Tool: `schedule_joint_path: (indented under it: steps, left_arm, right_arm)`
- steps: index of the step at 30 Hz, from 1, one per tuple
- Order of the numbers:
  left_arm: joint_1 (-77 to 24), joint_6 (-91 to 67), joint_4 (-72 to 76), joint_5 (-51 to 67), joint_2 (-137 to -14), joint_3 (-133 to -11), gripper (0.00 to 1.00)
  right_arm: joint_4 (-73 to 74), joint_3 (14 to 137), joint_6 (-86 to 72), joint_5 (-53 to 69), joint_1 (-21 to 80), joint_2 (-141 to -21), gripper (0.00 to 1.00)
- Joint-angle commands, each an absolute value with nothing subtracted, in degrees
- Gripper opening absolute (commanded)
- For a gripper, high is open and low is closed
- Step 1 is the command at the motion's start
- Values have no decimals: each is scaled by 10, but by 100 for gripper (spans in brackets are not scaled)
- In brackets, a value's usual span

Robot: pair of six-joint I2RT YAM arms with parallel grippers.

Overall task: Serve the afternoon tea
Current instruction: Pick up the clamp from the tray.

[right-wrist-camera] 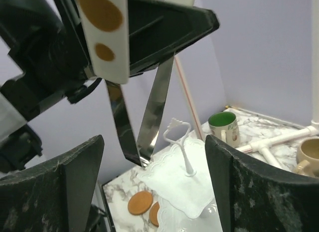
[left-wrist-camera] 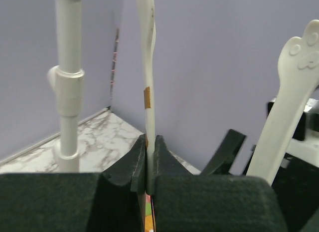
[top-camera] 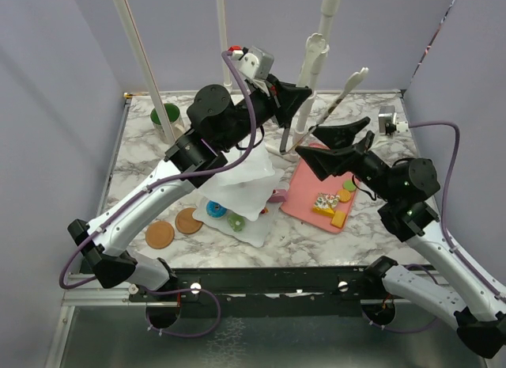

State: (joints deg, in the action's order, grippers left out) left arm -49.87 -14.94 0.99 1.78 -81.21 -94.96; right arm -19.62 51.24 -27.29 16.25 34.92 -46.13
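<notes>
My left gripper is raised over the back middle of the table and shut on the white orange-spotted handle of the metal tongs. The handle is pinched between its fingers in the left wrist view, and the blades hang down in the right wrist view. The white three-tier stand stands below, with its loop handle and top plate in the right wrist view. A blue donut and a green pastry lie on its lower plate. My right gripper is open and empty over the pink tray.
Several pastries lie on the pink tray. Two brown discs lie front left. The green-lined mug stands back left, and the tan mug shows in the right wrist view. White pipe posts rise at the back.
</notes>
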Motion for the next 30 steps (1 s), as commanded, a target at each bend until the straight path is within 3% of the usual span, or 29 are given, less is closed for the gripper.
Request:
schedule_joint_path:
  steps: [1,4,11,21,23,24,25,30]
  left_arm:
    - [-496,-220,22,196,-795,-978,2]
    - [-497,-236,23,273,-786,-977,4]
    - [-496,-240,37,272,-779,-963,4]
    - [-496,-250,41,266,-782,-966,4]
    - [-496,-251,43,267,-782,-964,4]
    - [-496,-250,44,267,-781,-963,5]
    - [-496,-249,44,266,-781,-962,7]
    - [-496,-242,44,264,-778,-960,22]
  right_arm:
    - [-277,517,-271,287,349,-454,83]
    - [-311,513,-286,332,349,-442,74]
    - [-404,491,-335,380,349,-439,48]
    - [-475,514,-380,386,349,-518,33]
    - [-477,520,-381,377,349,-525,21]
    - [-471,526,-379,373,349,-526,8]
    - [-456,532,-374,369,349,-526,2]
    - [-289,578,-304,386,349,-508,1]
